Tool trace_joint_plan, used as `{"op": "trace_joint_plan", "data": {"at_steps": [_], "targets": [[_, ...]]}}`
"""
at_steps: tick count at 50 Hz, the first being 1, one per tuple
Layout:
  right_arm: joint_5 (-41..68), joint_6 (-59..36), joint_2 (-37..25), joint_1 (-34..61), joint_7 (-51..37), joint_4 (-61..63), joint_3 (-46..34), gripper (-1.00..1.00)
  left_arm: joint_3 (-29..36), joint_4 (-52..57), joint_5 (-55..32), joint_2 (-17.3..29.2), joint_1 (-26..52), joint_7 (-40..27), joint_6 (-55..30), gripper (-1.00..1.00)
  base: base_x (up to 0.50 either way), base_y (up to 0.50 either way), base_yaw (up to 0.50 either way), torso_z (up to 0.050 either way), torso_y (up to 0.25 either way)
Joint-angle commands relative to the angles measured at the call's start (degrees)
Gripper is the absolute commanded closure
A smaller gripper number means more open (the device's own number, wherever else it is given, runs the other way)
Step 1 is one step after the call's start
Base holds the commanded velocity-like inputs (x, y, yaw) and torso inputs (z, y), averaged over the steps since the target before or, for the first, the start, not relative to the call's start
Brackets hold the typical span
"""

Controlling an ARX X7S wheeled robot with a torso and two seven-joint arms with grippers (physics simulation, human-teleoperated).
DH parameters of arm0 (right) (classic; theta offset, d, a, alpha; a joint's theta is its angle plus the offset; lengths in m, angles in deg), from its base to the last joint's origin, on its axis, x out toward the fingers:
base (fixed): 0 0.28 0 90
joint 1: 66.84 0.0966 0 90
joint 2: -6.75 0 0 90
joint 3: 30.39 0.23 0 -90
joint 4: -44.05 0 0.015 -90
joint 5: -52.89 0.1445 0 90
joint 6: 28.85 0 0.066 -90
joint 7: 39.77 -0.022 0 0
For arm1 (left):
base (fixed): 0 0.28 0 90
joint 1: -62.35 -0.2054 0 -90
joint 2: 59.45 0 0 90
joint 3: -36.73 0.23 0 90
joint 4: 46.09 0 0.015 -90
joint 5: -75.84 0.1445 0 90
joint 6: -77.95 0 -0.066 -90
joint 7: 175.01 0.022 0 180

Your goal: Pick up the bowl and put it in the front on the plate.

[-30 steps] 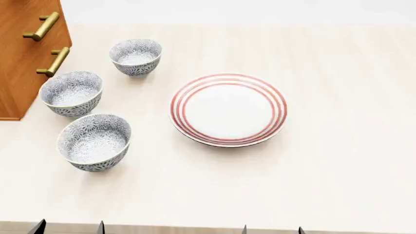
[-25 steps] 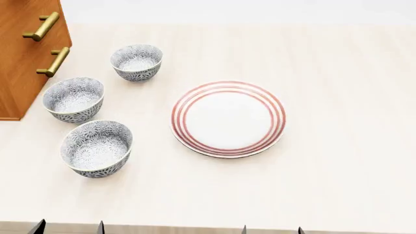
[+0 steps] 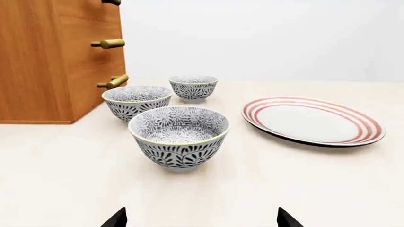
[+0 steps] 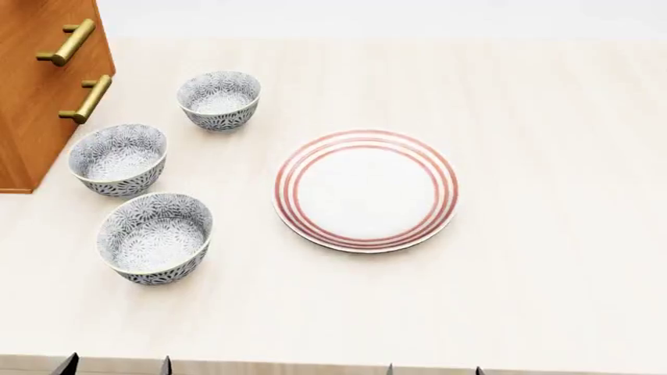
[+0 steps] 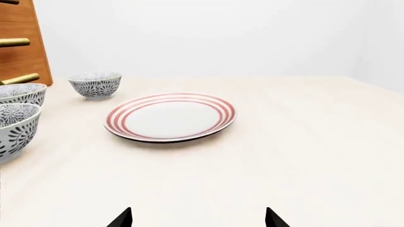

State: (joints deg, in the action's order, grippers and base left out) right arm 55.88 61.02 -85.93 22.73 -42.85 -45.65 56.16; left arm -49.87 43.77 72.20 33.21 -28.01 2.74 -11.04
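Three look-alike grey-blue floral bowls stand in a row at the table's left. The nearest bowl point(image 4: 155, 238) point(image 3: 180, 137) is upright and empty, straight ahead of my left gripper point(image 4: 115, 366) point(image 3: 202, 220), which is open and well short of it. The middle bowl point(image 4: 117, 158) point(image 3: 136, 100) and the far bowl point(image 4: 219, 99) point(image 3: 193, 87) stand behind it. The red-ringed white plate point(image 4: 366, 190) point(image 5: 169, 116) lies empty at the centre, ahead of my open right gripper point(image 4: 435, 369) point(image 5: 198, 218). Only the fingertips of either gripper show.
A wooden drawer cabinet point(image 4: 42, 86) point(image 3: 50, 56) with brass handles point(image 4: 86, 98) stands at the back left, close beside the middle bowl. The pale tabletop point(image 4: 542, 273) stretches to the right of the plate.
The bowls and plate first slid slightly lower in the head view, while the view itself stayed still. Nothing on the table has moved since, and both grippers stay open at the near edge.
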Motion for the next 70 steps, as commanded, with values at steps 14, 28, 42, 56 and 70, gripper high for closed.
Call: {"op": "trace_joint_plan", "data": {"at_steps": [14, 28, 42, 56, 70], "targets": [[0.6, 0.1, -0.6, 0.1, -0.6, -0.4, -0.8, -1.0, 0.9, 0.3, -0.9, 0.6, 0.0, -0.4, -0.2, -1.0, 0.0, 0.0, 0.0, 0.0, 0.0], [2.6, 25.4, -1.3, -3.4, -1.7, 4.7, -0.5, -1.0, 2.4, 7.3, 8.9, 2.3, -3.4, -7.1, 24.9, -1.0, 0.0, 0.0, 0.0, 0.0, 0.0], [4.5, 34.9, -2.0, -4.4, -2.2, 5.7, -1.5, -1.0, 2.3, 9.7, 13.3, 3.1, -4.9, -11.8, 33.1, -1.0, 0.0, 0.0, 0.0, 0.0, 0.0], [5.2, 36.2, -3.3, -4.7, -2.7, 5.6, -3.1, -1.0, 3.4, 9.1, 12.9, 3.9, -4.6, -12.9, 32.5, -1.0, 0.41, -0.03, 0.0, 0.0, 0.0], [5.1, 36.6, -4.3, -4.7, -3.2, 5.5, -4.3, -1.0, 4.4, 9.0, 12.6, 4.7, -4.6, -13.8, 31.9, -1.0, 0.5, -0.03, 0.0, 0.0, 0.0]]}}
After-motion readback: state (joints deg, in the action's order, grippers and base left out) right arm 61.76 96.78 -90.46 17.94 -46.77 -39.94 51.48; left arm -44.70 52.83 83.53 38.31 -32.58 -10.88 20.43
